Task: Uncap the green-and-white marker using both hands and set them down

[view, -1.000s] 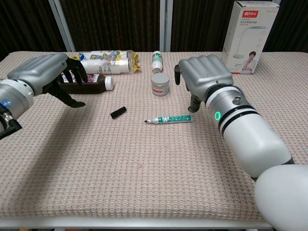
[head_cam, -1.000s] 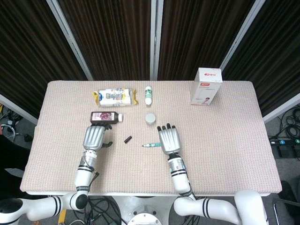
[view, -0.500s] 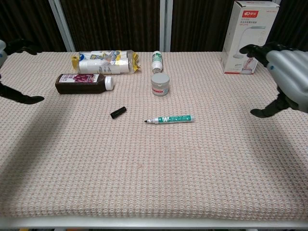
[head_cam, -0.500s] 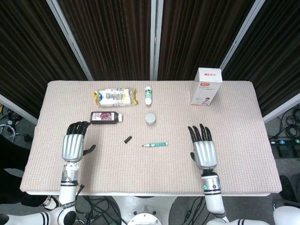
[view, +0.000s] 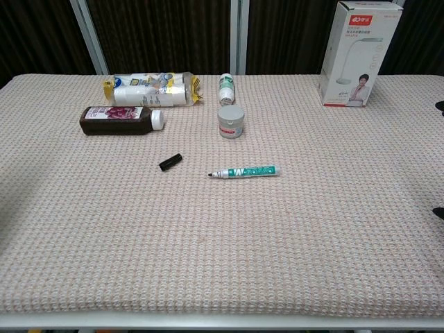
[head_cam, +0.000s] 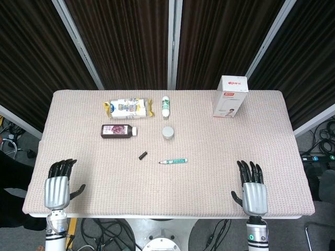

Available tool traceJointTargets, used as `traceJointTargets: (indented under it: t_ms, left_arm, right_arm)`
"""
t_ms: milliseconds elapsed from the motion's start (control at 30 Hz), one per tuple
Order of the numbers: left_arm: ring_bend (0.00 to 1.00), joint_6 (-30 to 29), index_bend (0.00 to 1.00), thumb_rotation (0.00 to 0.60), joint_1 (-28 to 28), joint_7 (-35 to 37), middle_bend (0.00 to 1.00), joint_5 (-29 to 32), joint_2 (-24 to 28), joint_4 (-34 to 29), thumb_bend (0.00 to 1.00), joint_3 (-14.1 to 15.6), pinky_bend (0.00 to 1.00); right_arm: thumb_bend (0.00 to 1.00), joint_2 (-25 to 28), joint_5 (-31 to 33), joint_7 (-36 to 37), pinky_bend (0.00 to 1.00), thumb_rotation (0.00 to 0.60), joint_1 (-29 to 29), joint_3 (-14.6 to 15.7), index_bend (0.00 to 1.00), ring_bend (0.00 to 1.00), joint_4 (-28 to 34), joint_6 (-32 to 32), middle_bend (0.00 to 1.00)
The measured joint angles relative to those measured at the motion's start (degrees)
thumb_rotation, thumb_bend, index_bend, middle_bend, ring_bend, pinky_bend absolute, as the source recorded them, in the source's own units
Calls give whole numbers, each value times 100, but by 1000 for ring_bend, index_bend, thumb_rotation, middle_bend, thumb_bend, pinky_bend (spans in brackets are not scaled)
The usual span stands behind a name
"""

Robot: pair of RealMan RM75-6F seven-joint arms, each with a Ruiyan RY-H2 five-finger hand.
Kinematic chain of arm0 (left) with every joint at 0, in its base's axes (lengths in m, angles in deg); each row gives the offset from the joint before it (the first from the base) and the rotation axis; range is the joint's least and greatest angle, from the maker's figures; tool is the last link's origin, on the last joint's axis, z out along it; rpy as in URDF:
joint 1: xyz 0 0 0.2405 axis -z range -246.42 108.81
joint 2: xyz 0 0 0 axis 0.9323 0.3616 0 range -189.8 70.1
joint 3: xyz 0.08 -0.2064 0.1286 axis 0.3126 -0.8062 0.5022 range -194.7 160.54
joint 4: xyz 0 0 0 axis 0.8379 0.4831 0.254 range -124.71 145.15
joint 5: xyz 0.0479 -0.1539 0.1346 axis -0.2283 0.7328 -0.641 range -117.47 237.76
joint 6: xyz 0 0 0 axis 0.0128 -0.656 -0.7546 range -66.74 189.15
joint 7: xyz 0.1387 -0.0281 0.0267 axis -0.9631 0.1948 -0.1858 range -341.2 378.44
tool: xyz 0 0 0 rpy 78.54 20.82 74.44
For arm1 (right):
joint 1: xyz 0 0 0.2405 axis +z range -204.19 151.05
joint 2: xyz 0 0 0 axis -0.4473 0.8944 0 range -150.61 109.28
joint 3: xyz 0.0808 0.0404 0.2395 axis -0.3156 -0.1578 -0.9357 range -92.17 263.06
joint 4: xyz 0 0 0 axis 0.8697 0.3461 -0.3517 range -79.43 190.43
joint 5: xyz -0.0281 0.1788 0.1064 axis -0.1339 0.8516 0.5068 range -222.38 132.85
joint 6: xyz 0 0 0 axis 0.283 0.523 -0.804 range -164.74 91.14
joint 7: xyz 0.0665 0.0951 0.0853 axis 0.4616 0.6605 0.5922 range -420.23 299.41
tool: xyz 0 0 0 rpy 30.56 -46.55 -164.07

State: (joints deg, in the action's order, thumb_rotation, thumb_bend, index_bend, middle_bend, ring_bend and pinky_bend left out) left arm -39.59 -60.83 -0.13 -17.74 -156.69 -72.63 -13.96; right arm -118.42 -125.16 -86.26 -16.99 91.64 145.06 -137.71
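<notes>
Left hand [head_cam: 57,191] and right hand [head_cam: 253,190] sit at the near table edge, far apart, fingers spread wide, holding nothing. Mid-table [view: 222,250]: green-and-white marker [view: 244,171] lies flat, uncapped, tip pointing left; its black cap [view: 170,161] just left of it, not touching. Behind: small grey jar [view: 230,122], dark bottle [view: 121,119] lying down, snack packet [view: 149,89], small white bottle [view: 226,88], white box [view: 357,53] upright, far right.

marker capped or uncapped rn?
Uncapped. The green-and-white marker lies flat on the table with its dark tip bare, pointing at the black cap, which lies apart from it. Neither hand touches them.
</notes>
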Motion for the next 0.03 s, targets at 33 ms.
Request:
traceJointTargets:
  t_ms: [33]
  left_arm:
    - [152,-38,205,600,-99,36,190,-35,18,14,96,47,158]
  right_arm:
    - [15,-11,-20,24,33,600,-44,5,74,0,-51,9,96]
